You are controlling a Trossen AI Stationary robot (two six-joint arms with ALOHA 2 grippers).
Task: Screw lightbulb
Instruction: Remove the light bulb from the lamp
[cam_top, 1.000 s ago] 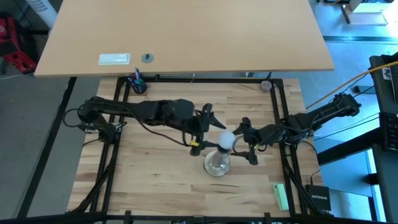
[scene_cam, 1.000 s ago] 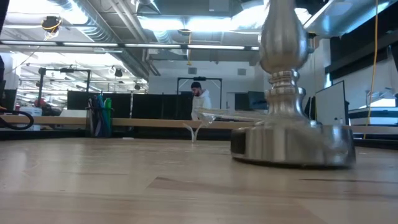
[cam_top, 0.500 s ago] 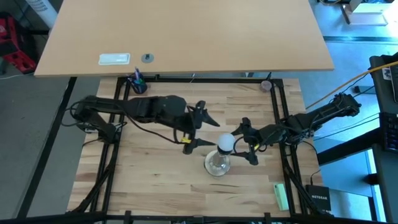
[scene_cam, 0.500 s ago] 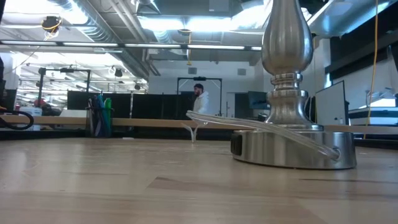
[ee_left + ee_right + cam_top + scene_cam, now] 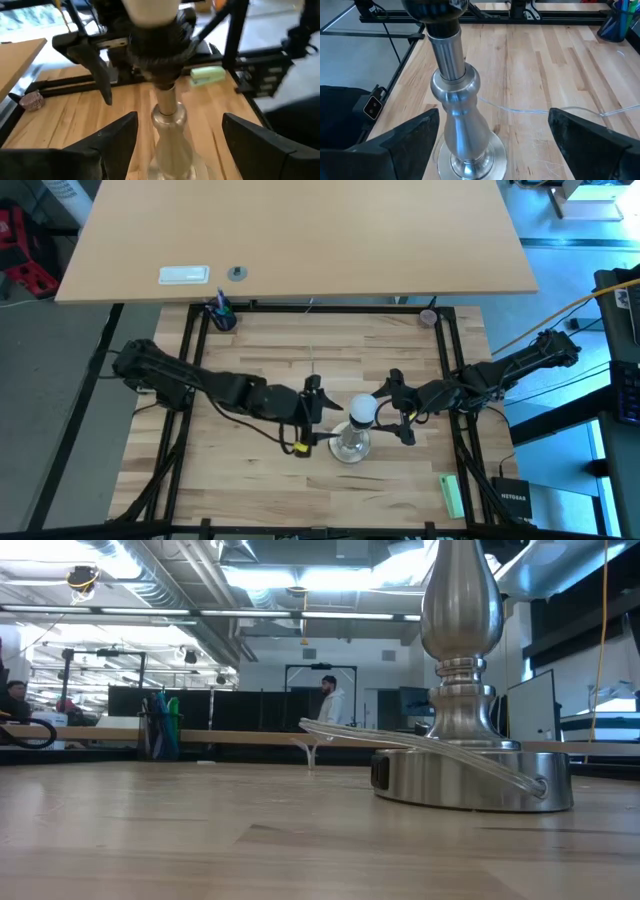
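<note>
The silver stand (image 5: 348,444) stands on its round base (image 5: 470,778) on the wooden table. The white lightbulb (image 5: 362,409) sits upright with its lower end in the stand's dark socket (image 5: 160,45). My left gripper (image 5: 180,125) is open, high at the stand's left, with its fingertips short of the stem (image 5: 167,120). My right gripper (image 5: 494,117) is open at the stand's right, facing the stem (image 5: 454,105), its fingers wide of it. In the high view the left gripper (image 5: 312,418) and the right gripper (image 5: 398,412) flank the bulb.
A clear cord (image 5: 430,750) runs from the stand's base across the table (image 5: 545,111). A green block (image 5: 452,495) lies near the front right corner. A blue cup of pens (image 5: 221,315) stands at the back left. A black frame (image 5: 300,306) rims the table.
My left gripper has drawn away from the bulb, gone toward the table's near edge and down, and now stands open at the stand's left, its fingertips short of the stem. The stand has shifted slightly in the low view, and the clear cord now lies across its base.
</note>
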